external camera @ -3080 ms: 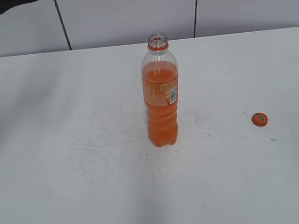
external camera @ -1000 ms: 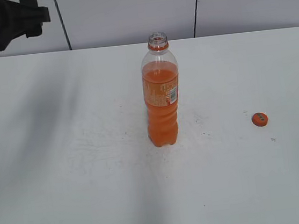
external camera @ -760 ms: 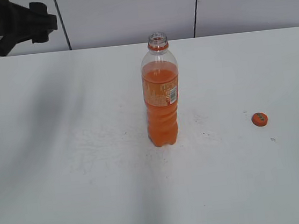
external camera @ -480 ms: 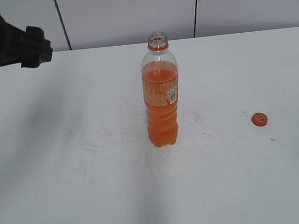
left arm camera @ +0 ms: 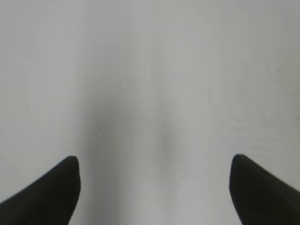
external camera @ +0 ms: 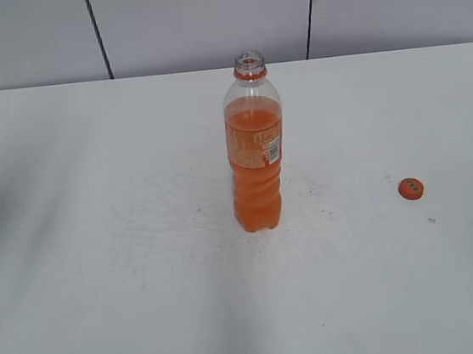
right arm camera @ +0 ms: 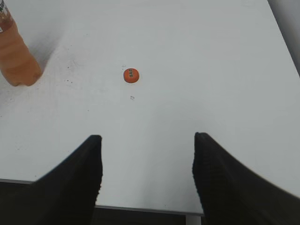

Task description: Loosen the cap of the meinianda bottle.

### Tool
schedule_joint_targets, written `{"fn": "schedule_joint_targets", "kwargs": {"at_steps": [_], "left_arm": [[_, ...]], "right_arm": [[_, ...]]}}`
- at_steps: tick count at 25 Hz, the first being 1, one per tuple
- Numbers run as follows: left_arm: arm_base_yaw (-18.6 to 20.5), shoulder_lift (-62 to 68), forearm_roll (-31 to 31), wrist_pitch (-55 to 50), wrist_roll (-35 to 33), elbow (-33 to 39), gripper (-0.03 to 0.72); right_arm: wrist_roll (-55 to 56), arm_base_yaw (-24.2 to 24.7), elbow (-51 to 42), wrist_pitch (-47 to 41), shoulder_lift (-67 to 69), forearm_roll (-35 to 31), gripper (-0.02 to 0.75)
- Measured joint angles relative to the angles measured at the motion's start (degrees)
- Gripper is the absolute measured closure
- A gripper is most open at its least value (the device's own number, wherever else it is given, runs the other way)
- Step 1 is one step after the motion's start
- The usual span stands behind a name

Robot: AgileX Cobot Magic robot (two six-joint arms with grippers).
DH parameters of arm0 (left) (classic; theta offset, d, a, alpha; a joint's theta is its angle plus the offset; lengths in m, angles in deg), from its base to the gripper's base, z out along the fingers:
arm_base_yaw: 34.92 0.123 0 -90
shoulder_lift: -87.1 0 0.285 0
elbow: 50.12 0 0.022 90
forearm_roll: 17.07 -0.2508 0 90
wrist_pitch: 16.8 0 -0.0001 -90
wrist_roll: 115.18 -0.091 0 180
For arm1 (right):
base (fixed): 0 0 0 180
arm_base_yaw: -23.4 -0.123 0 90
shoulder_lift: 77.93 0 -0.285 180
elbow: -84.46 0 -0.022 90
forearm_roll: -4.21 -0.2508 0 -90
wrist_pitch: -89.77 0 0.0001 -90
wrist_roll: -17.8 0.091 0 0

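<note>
The left gripper [left arm camera: 152,187], wide open, is well away from the meinianda bottle [external camera: 257,162]; right gripper [right arm camera: 146,164] open; the cap [external camera: 410,189] lies off, right of it.

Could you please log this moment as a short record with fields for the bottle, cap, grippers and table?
bottle: upright near the table's middle, orange drink inside, mouth open, no cap on it
cap: lying on the table, off to the bottle's right, apart from it, top side up
left gripper: open, above bare table, holding nothing
right gripper: open, near the table's front edge, holding nothing; cap and bottle lie ahead of it
table: white, speckled with small dark marks around the bottle
</note>
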Motion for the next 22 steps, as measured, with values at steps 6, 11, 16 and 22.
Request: {"fn": "schedule_joint_targets", "kwargs": {"at_steps": [6, 11, 16, 22], "left_arm": [[4.2, -4.7, 9.2, -5.8, -8.5, 0.0, 0.102], [9.2, -13.0, 12.1, -6.4, -13.4, 3.3, 0.102], [9.4, -22.6, 5.4, -6.8, -13.6, 9.2, 0.102], [9.5, -38.0, 5.4, -8.6, -12.5, 14.4, 0.102]], "right_arm": [[0.0, 0.0, 0.0, 0.0, 0.0, 0.0, 0.278], [0.0, 0.0, 0.0, 0.0, 0.0, 0.0, 0.278], [0.0, 0.0, 0.0, 0.0, 0.0, 0.0, 0.278], [0.1, 0.0, 0.0, 0.0, 0.0, 0.0, 0.278]]}}
